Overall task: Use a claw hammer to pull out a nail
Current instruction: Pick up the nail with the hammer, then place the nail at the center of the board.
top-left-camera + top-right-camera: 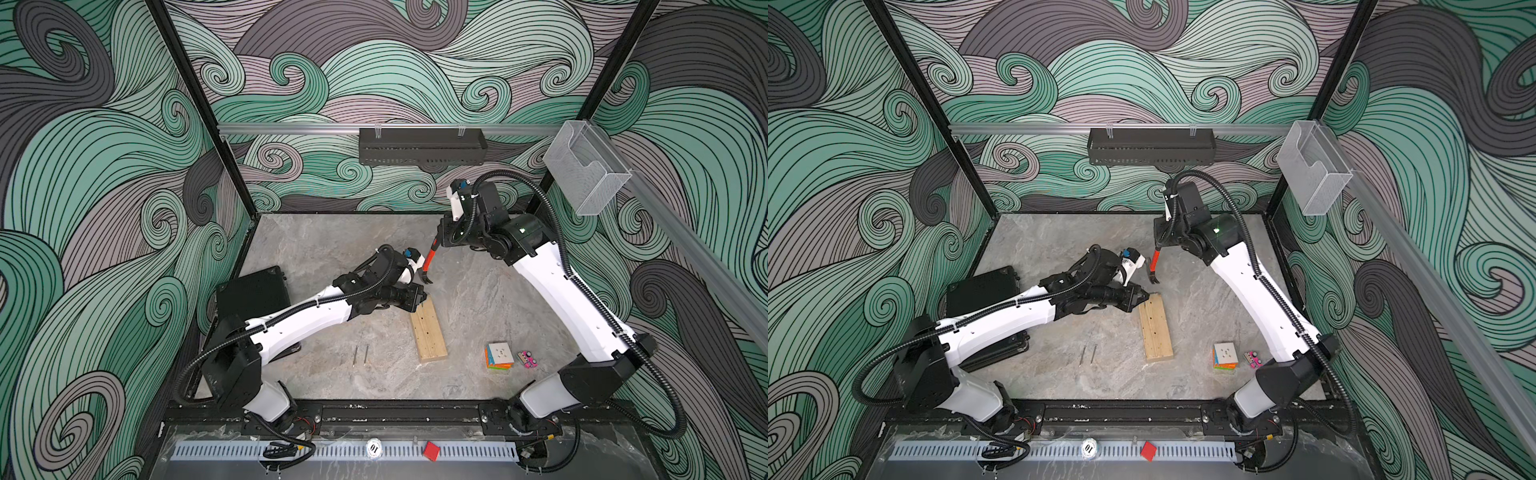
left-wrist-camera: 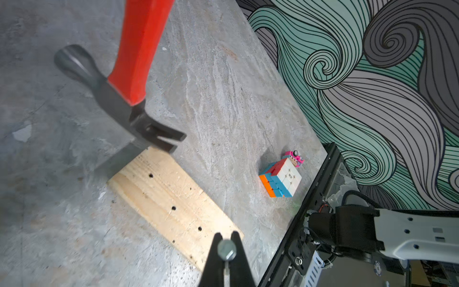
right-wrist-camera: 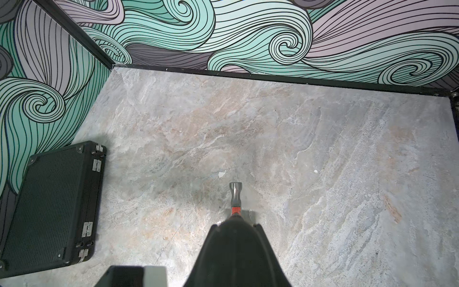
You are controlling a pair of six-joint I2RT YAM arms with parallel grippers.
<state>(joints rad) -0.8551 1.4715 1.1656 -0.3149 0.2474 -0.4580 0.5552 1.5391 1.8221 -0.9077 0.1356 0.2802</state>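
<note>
My right gripper (image 1: 437,242) (image 1: 1158,246) (image 3: 235,223) is shut on the black handle end of the claw hammer (image 1: 429,258) (image 1: 1155,261). The hammer hangs head down. Its grey head (image 2: 116,104) (image 3: 235,191) and forked claw (image 2: 165,139) hover just past the far end of a pale wooden block (image 1: 429,332) (image 1: 1156,330) (image 2: 173,198). My left gripper (image 1: 422,297) (image 1: 1144,296) (image 2: 226,236) reaches over that same far end. It is shut on a nail (image 2: 226,249), whose round head shows between the fingertips.
Two loose nails (image 1: 360,354) (image 1: 1088,354) lie on the stone table left of the block. A colour cube (image 1: 498,355) (image 2: 280,180) and a pink toy (image 1: 527,358) sit to the right. A black case (image 1: 253,293) (image 3: 49,198) stands at the left wall.
</note>
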